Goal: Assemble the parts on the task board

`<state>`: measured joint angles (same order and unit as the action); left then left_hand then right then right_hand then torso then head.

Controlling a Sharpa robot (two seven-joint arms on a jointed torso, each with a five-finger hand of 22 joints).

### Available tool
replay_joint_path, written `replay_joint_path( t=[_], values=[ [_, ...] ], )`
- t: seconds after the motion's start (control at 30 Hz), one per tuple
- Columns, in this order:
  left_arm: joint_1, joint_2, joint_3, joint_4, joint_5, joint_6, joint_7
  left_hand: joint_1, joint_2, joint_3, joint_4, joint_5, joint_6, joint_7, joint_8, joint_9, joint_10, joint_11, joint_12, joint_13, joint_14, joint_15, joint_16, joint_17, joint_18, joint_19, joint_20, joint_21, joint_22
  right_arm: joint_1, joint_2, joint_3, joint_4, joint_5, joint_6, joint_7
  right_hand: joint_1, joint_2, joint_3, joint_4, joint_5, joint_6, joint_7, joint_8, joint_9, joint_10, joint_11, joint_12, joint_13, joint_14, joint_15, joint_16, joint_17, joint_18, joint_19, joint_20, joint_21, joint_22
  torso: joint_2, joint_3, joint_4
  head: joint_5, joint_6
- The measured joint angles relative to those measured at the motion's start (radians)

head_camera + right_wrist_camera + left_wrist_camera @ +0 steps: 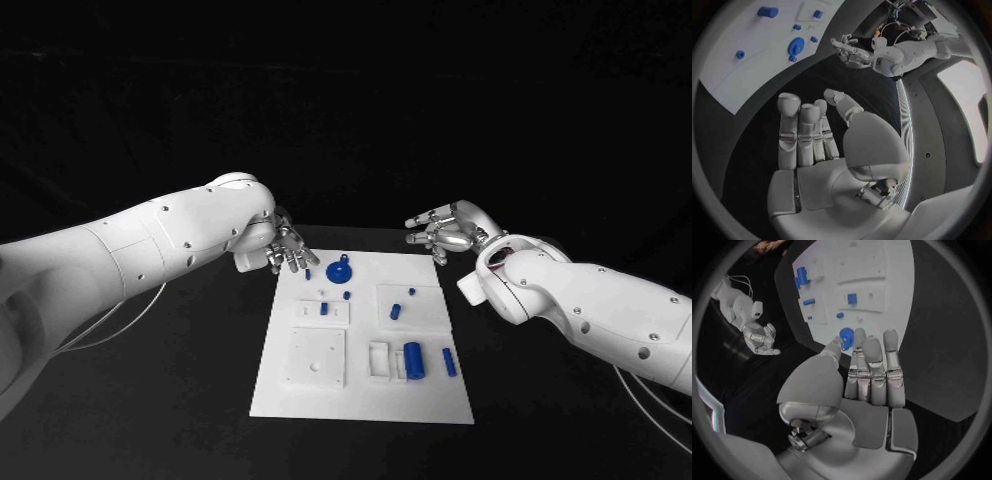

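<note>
Centrally on the black surface [173, 400] lies the task board [361, 395], a white rectangular plate with its long side running away from the robot. Raised white square and oblong blocks sit on it, and small blue parts are spread over them: a round disc-like part with a small lug [339, 273] near the far edge, a thick blue cylinder [414, 360] lying by a white holder toward the near right, a slimmer blue bar [449, 362] just beside it, and several small blue pegs [398, 312] around the middle. No writing or label can be made out on the board or the parts.

Left hand [289, 250] hovers at the board's far left corner, fingers straight and close together, holding nothing. Right hand [450, 232] hangs just off the far right corner, fingers loosely extended, thumb apart, also empty.
</note>
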<state>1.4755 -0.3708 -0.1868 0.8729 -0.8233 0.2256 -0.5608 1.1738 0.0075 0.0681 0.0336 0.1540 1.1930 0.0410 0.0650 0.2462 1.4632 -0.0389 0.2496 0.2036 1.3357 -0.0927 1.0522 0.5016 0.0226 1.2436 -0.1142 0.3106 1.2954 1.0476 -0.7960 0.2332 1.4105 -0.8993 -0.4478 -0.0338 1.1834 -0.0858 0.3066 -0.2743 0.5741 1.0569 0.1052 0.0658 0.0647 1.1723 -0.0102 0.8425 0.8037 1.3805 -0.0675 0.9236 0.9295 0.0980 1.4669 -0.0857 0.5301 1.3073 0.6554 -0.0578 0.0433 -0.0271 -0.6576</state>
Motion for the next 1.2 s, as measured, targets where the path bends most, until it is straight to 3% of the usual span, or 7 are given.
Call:
replay_joint_path(
  t=[0.07, 0.23, 0.33, 0.4, 0.53, 0.8, 1.2],
  values=[
    [0.001, 0.001, 0.000, -0.019, -0.002, -0.029, 0.010, 0.016, 0.014, -0.004, -0.009, 0.008, -0.003, 0.003, 0.000, -0.006, 0.003, 0.003, -0.016, -0.011, 0.000, 0.000, -0.011, -0.002, 0.000, 0.004, 0.004, -0.014, -0.003, 0.000, -0.001, 0.000, 0.000, 0.000, 0.000, 0.000, 0.000, 0.000, 0.000, 0.000, 0.000, 0.000, 0.000, 0.000, 0.000, 0.000, 0.000, 0.000, 0.000, 0.000, 0.000, 0.000, 0.000, 0.000, 0.000, 0.000, -0.003, 0.000, 0.001, 0.0000, -0.0006, 0.001, 0.002],
    [0.004, 0.016, 0.001, -0.068, -0.010, -0.070, 0.029, 0.017, 0.015, -0.023, 0.008, 0.002, -0.004, 0.004, 0.000, -0.011, 0.003, 0.003, -0.036, -0.026, 0.004, 0.004, -0.015, 0.001, 0.000, 0.015, 0.003, -0.030, 0.001, 0.000, -0.002, 0.000, 0.001, 0.001, 0.000, 0.000, 0.000, 0.000, 0.000, 0.000, 0.000, 0.000, 0.000, 0.000, 0.000, 0.000, 0.000, 0.000, 0.000, 0.000, 0.000, 0.000, 0.000, 0.000, 0.000, 0.000, -0.004, 0.000, 0.004, -0.0006, -0.0012, 0.003, 0.005],
    [0.004, 0.033, 0.001, -0.094, -0.016, -0.072, 0.033, -0.005, 0.012, -0.040, 0.030, -0.021, 0.000, 0.000, 0.000, -0.009, 0.004, 0.003, -0.036, -0.026, 0.004, 0.004, -0.015, 0.007, 0.000, 0.015, 0.003, -0.036, 0.008, 0.000, -0.001, 0.000, 0.003, 0.002, 0.000, 0.000, 0.000, 0.000, 0.000, 0.000, 0.000, 0.000, 0.000, 0.000, 0.000, 0.000, 0.000, 0.000, 0.000, 0.000, 0.000, 0.000, 0.000, 0.000, 0.000, 0.000, -0.004, 0.000, 0.007, -0.0012, -0.0021, 0.004, 0.007],
    [0.004, 0.045, 0.001, -0.110, -0.020, -0.067, 0.033, -0.032, 0.010, -0.046, 0.052, -0.056, 0.000, 0.000, 0.000, -0.008, 0.004, 0.003, -0.036, -0.026, 0.004, 0.004, -0.014, 0.011, 0.000, 0.015, 0.003, -0.041, 0.013, 0.000, 0.000, 0.000, 0.005, 0.002, 0.000, 0.000, 0.000, 0.000, 0.000, 0.000, 0.000, 0.000, 0.000, 0.000, 0.000, 0.000, 0.000, 0.000, 0.000, 0.000, 0.000, 0.000, 0.000, 0.000, 0.000, 0.000, -0.004, 0.000, 0.010, -0.0018, -0.0033, 0.005, 0.008],
    [-0.002, 0.067, 0.000, -0.142, -0.032, -0.037, 0.030, -0.069, -0.010, -0.040, 0.088, -0.096, -0.005, 0.005, 0.000, -0.001, 0.000, 0.007, -0.036, -0.020, 0.004, 0.004, -0.007, 0.018, 0.000, 0.018, 0.007, -0.054, 0.013, 0.000, 0.000, 0.000, 0.011, 0.002, 0.000, 0.000, 0.000, 0.000, 0.000, 0.000, 0.000, 0.000, 0.000, 0.000, 0.000, 0.000, 0.000, 0.000, 0.000, 0.000, 0.000, 0.000, 0.000, 0.000, 0.000, 0.000, -0.004, 0.000, 0.016, -0.0032, -0.0064, 0.008, 0.009],
    [-0.020, 0.095, -0.003, -0.193, -0.062, 0.029, 0.017, -0.094, -0.027, -0.032, 0.110, -0.097, -0.005, 0.005, 0.000, 0.004, 0.003, 0.011, -0.036, -0.018, 0.004, 0.004, -0.003, 0.023, 0.000, 0.024, 0.008, -0.061, 0.013, 0.000, -0.001, 0.001, 0.018, 0.002, 0.000, -0.001, 0.000, 0.000, 0.000, 0.000, 0.007, 0.000, 0.000, 0.000, 0.000, 0.000, 0.000, 0.000, 0.000, 0.000, 0.000, 0.000, 0.000, 0.000, 0.000, 0.000, -0.004, 0.000, 0.026, -0.0057, -0.0132, 0.012, 0.013],
    [-0.041, 0.116, -0.010, -0.234, -0.117, 0.097, 0.006, -0.104, -0.028, -0.024, 0.118, -0.097, 0.001, -0.001, 0.004, 0.010, 0.003, 0.011, -0.036, -0.013, 0.004, 0.004, 0.008, 0.029, 0.000, 0.025, 0.007, -0.061, 0.012, 0.001, -0.001, 0.009, 0.027, 0.002, 0.000, -0.001, 0.000, 0.000, 0.000, 0.000, 0.007, 0.000, 0.000, 0.000, 0.000, 0.000, 0.000, 0.000, 0.000, 0.000, 0.000, 0.000, 0.000, 0.000, 0.000, 0.000, -0.004, 0.000, 0.039, -0.0069, -0.0181, 0.015, 0.019]
  ],
)
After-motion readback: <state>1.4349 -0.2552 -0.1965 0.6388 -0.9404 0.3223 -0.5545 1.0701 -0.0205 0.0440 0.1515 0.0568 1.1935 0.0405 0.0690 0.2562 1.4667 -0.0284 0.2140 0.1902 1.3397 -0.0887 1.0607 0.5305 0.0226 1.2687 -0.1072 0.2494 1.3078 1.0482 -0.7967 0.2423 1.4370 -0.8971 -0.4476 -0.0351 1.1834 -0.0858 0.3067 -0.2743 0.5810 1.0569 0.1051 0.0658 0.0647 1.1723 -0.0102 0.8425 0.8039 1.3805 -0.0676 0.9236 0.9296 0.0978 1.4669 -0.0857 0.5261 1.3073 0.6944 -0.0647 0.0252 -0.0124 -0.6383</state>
